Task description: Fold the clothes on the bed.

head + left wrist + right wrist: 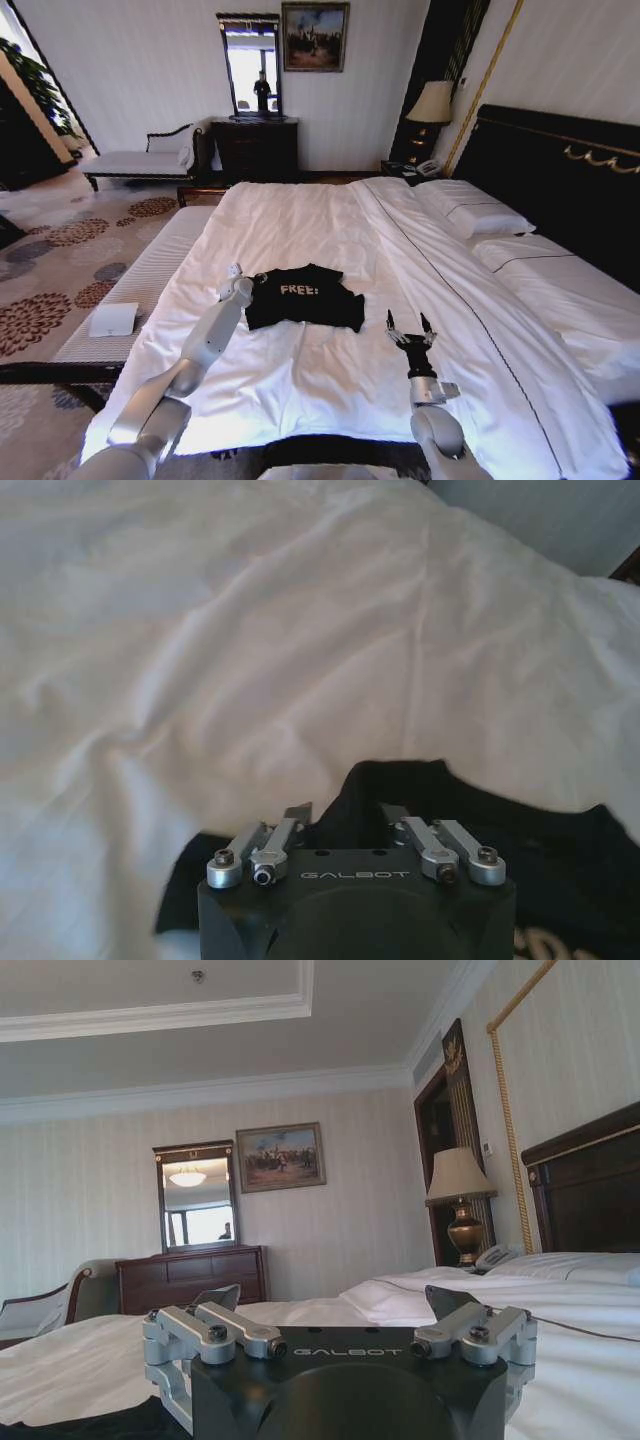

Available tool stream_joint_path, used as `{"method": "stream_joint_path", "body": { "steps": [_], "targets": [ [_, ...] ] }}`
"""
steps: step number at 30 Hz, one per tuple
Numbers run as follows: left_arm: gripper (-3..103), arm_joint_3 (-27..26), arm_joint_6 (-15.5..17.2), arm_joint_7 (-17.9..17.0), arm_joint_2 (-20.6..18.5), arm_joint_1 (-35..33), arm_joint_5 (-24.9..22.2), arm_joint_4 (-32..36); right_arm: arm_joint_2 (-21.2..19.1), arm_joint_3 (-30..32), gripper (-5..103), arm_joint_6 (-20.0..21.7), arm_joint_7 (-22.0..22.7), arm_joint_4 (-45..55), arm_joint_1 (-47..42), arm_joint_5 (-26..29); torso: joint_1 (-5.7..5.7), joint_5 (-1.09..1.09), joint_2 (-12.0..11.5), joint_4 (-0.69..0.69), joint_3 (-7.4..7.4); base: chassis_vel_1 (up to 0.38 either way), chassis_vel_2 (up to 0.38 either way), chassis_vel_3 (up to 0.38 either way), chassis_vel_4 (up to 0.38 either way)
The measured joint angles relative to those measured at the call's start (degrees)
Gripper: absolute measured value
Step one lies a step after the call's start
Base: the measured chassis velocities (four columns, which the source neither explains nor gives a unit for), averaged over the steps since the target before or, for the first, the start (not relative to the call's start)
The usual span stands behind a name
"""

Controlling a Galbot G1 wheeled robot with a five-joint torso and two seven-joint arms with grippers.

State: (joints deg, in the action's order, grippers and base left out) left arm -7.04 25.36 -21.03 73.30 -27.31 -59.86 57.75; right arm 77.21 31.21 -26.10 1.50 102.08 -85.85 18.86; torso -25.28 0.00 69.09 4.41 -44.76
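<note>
The black T-shirt point(304, 297) lies in the middle of the head view, flat on the white bed point(300, 380), lettering up, still spread out unfolded, wider than tall, with its sleeves out.

The left hand point(233, 274) sits at the shirt's left edge, just left of centre in the frame. In the left wrist view, the left hand point(345, 815) has its fingers parted over the dark cloth, with nothing between them. It seems placed there to take the edge for a fold.

The right hand point(410, 325) stands lower right of centre, apart from the shirt's right corner, its fingers spread wide and pointing up the bed. The right wrist view has the right hand point(335, 1305) empty, looking level across the sheets, so it appears to be waiting clear of the cloth.

Around the shirt the sheet is bare. A small white towel point(113, 319) lies on the bench point(150, 265) at left, pillows point(470, 207) at upper right, a dresser point(255, 148) and lamp point(432, 105) at the top. Nothing blocks either hand.
</note>
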Motion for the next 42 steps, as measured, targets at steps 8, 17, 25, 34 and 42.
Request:
{"method": "stream_joint_path", "body": {
  "steps": [8, 17, 25, 34, 42],
  "targets": [
    [4, -0.9, -2.2, 1.3, 0.1, -0.7, 1.1, -0.8, -0.6, 0.2, 100, -0.2, 0.1, -0.8, 0.5, 0.7, 0.0, 0.0, 0.0, 0.01, 0.0, 0.0, 0.0, 0.0, 0.0],
    [0, -3.9, -6.2, 7.8, -3.7, -4.8, -1.1, 8.3, -3.0, -1.6, 100, 4.8, 4.7, 0.8, 0.3, 9.5, 0.0, 0.0, 0.0, 0.02, 0.0, 0.0, 0.0, 0.0, 0.0],
    [0, -7.7, -6.8, 9.8, -8.4, -13.9, -1.9, 21.8, -4.5, -4.2, 100, 9.2, 6.7, 2.5, 1.0, 15.5, 0.0, 0.01, 0.0, 0.02, 0.01, 0.0, 0.0, 0.0, 0.0],
    [0, -15.9, -6.8, 9.4, -11.4, -31.8, -0.8, 35.7, -7.5, -8.4, 100, 21.0, 18.5, 6.0, 3.3, 28.2, 0.01, 0.0, 0.0, 0.01, 0.01, 0.0, 0.0, 0.0, 0.0],
    [0, -22.1, -7.9, 11.0, -10.3, -47.0, 4.1, 44.0, -10.8, -12.3, 100, 25.4, 21.6, 6.0, 7.4, 29.0, 0.01, -0.01, 0.0, 0.02, 0.01, 0.0, 0.0, 0.0, 0.0]
  ]
}}
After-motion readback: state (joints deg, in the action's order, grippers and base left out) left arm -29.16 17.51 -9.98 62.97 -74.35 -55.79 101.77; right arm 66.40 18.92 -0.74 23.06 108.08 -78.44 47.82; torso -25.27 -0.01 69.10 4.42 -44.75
